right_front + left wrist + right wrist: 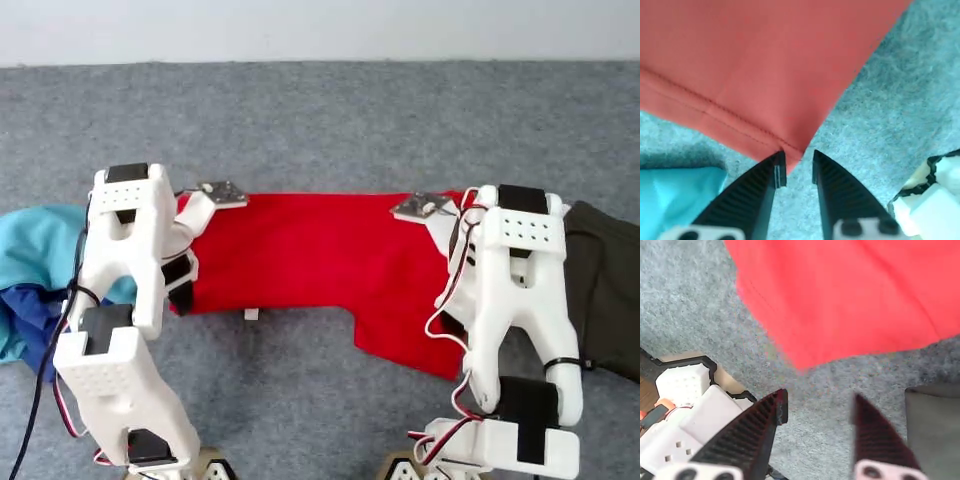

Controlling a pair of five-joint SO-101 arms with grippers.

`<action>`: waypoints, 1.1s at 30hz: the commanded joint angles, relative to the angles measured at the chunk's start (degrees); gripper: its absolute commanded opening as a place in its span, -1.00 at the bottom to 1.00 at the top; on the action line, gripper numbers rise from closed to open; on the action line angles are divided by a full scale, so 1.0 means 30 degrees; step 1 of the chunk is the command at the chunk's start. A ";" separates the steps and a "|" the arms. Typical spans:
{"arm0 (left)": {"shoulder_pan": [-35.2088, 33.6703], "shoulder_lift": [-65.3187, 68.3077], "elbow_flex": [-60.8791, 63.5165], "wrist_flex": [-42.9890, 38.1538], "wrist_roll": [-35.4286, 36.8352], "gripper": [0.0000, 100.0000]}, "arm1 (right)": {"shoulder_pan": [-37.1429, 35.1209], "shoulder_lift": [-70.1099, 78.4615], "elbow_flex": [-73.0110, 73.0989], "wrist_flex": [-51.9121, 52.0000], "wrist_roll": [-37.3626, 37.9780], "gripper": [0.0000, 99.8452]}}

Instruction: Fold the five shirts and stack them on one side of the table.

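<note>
A red shirt lies spread across the middle of the grey table, with a flap hanging toward the front right. My left gripper sits low at the shirt's left end. Its jaws are open by a narrow gap, and a hemmed corner of the red shirt reaches just between the tips. My right gripper is open wide above the carpet, just short of a corner of the red shirt. Nothing is between its fingers.
A teal shirt and a dark blue shirt are bunched at the left edge. The teal shirt lies close beside my left fingers. A dark olive shirt lies at the right, close to my right gripper. Grey carpet lies bare behind the shirts.
</note>
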 commanded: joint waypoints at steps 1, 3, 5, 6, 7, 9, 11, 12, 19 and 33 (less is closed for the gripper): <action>0.0000 -0.0352 -0.0601 0.0557 0.0908 -0.80 | 0.0073 -0.1890 -0.0205 0.0747 0.0234 -0.46; 0.0000 -0.1055 -0.0571 0.0557 0.0908 -0.80 | -0.0132 -0.3121 -0.0205 0.0747 0.0234 -0.46; 0.0059 -0.2227 -0.0542 0.0557 0.0908 -0.80 | -0.0161 -0.4352 -0.0176 0.0747 0.0176 -0.46; 0.0088 -0.2930 -0.0542 0.0557 0.0908 -0.80 | -0.0161 -0.4850 -0.0176 0.0747 0.0147 -0.46; 0.0117 -0.3663 -0.0542 0.0557 0.0908 -0.80 | -0.0103 -0.5260 -0.0176 0.0747 0.0147 -0.46; 0.0147 -0.5187 -0.0542 0.0557 0.0908 -0.79 | -0.0044 -0.6081 -0.0176 0.0747 0.0088 -0.46; 0.0147 -0.6681 -0.0571 0.0557 0.0908 -0.73 | 0.0337 -0.6842 -0.0264 0.0747 -0.0469 -0.46; 0.0147 -0.7385 -0.0601 0.0527 0.0938 -0.71 | 0.0601 -0.7282 -0.0527 0.0747 -0.0996 -0.46; 0.2198 -1.2513 -0.0630 -0.0615 0.4542 -0.69 | 0.3033 -1.1590 -0.1553 0.0718 -0.2344 -0.51; 1.4095 -1.2806 0.2711 -0.6799 0.8791 -0.97 | 0.6256 -1.9385 -0.1524 0.0513 -0.4747 -0.98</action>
